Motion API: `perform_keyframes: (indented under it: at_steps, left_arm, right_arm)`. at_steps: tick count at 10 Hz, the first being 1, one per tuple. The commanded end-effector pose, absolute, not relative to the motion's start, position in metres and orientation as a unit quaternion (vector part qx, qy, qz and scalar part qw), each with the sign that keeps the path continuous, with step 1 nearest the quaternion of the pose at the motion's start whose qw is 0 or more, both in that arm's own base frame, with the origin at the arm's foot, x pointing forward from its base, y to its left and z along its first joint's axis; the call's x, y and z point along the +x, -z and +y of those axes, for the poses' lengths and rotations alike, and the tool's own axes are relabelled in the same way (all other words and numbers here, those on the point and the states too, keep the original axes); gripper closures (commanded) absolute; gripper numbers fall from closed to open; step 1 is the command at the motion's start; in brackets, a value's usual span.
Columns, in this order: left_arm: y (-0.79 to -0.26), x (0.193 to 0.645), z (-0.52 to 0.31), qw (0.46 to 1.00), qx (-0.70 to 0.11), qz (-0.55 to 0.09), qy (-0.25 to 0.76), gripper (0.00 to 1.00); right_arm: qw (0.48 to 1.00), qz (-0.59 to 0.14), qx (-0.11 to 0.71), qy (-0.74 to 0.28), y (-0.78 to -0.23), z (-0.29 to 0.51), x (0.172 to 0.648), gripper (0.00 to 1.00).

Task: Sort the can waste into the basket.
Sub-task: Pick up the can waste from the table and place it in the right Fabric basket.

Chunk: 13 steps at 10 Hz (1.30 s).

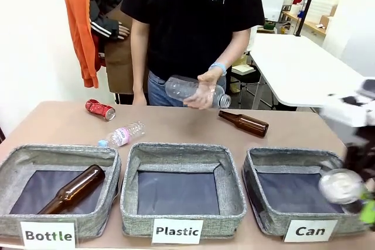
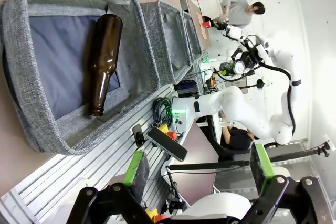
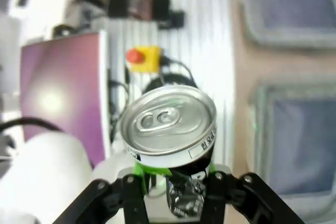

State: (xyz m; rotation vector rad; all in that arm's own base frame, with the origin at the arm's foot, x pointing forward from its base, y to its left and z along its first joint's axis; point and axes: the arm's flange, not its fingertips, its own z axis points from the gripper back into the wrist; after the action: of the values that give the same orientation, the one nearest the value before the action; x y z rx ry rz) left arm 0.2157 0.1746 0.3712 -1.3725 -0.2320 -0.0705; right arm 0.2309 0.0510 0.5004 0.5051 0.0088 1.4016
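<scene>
Fingers of the right gripper are clamped on the lower body of the black can, one green pad on each side. The can's long axis runs across the fingers, silver top toward the wrist camera's side. In the front view the black can hangs at the right front corner of the Can basket. Whether it is inside the rim cannot be told, as depth is unreadable and the gripper is blurred and cut by the frame edge. The red can lies on its side well left of and beyond that basket, judged nearer the left arm. The left gripper stands wide open and empty.
</scene>
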Motion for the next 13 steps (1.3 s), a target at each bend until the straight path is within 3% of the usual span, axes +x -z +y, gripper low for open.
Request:
perform_keyframes:
  at_steps: [1, 2, 6, 9, 13]
  left_arm:
    - [-0.375, 0.213, 0.174, 0.763, -0.637, -0.105, 0.029, 0.00]
    - [-0.375, 0.213, 0.174, 0.763, -0.637, -0.105, 0.029, 0.00]
    - [-0.375, 0.213, 0.174, 0.763, -0.637, -0.105, 0.029, 0.00]
    - [-0.375, 0.213, 0.174, 0.763, -0.637, -0.105, 0.029, 0.00]
    - [-0.375, 0.213, 0.174, 0.763, -0.637, -0.105, 0.029, 0.00]
  right_arm:
    - [0.802, -0.007, 0.149, -0.578, -0.512, -0.004, 0.227, 0.56]
    - [0.836, 0.004, 0.088, -0.542, -0.520, -0.022, 0.226, 0.56]
    - [0.808, -0.060, -0.067, -0.582, -0.533, -0.024, 0.276, 0.56]
    - [0.791, -0.073, -0.096, -0.600, -0.518, 0.010, 0.320, 0.56]
    - [0.789, -0.065, -0.100, -0.603, -0.505, 0.031, 0.338, 0.56]
